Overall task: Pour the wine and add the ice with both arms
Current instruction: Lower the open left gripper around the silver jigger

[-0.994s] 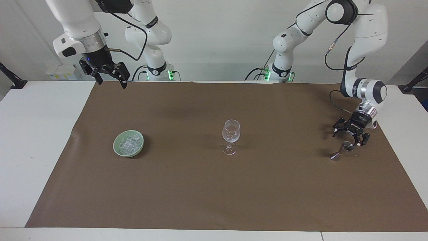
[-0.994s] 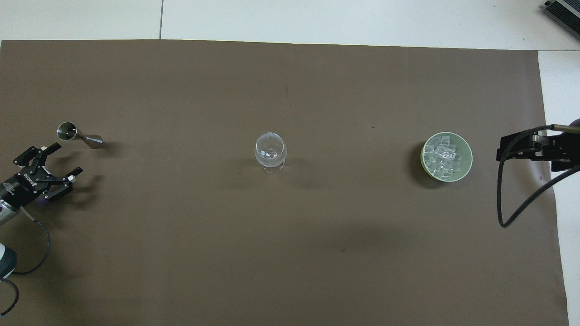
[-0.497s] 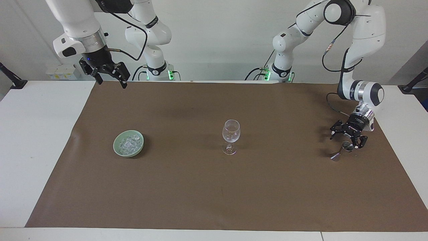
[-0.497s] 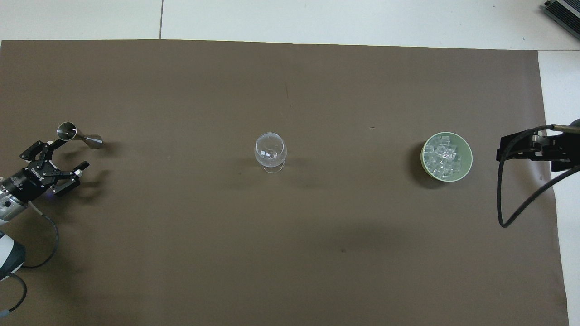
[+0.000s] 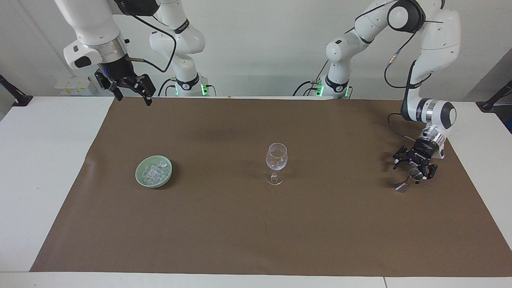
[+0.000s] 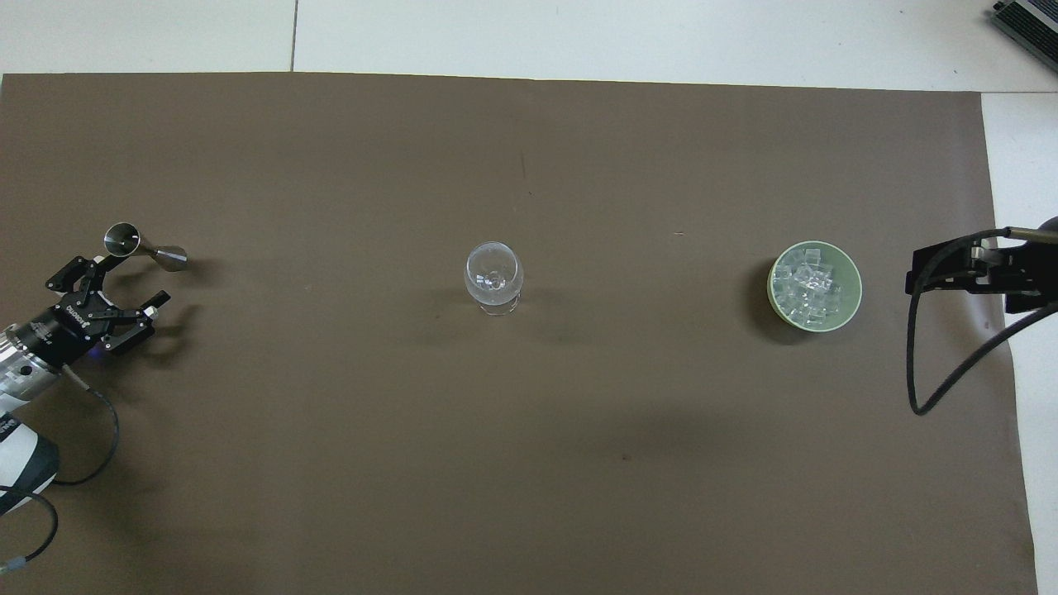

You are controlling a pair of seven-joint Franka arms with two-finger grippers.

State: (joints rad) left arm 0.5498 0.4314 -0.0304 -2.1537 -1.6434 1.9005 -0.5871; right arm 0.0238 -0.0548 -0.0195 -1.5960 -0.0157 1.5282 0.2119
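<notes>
Left end effector (image 5: 414, 167): open, fingers spread, low over the tabletop and right at the steel jigger (image 5: 408, 179); the upper cup appears to sit just past the tip of one finger, not between them, but contact cannot be told.
Right end effector (image 5: 129, 90): open, holding nothing, raised over the mat's edge at the right arm's end of the tabletop; that arm waits.
Steel jigger: a double-cone measure, leaning in the facing view, well apart from the wine glass (image 5: 276, 163) toward the left arm's end. Whether it holds liquid cannot be seen.
Jigger handling: likely light, rigid and slick metal; the narrow waist between the cones looks the surest hold, kept level so nothing spills early.
Wine glass: upright and appearing empty, mid-mat, my landmark here.
Glass handling: fragile and top-heavy on a thin stem; a knock at the rim could tip it.
Ice (image 5: 154, 171): clear cubes heaped in a pale green bowl (image 5: 141, 176), well apart from the wine glass toward the right arm's end.
Ice handling: small, hard, slippery; pinch one cube on flat faces.
Brown mat (image 5: 256, 232): covers the tabletop under everything.
</notes>
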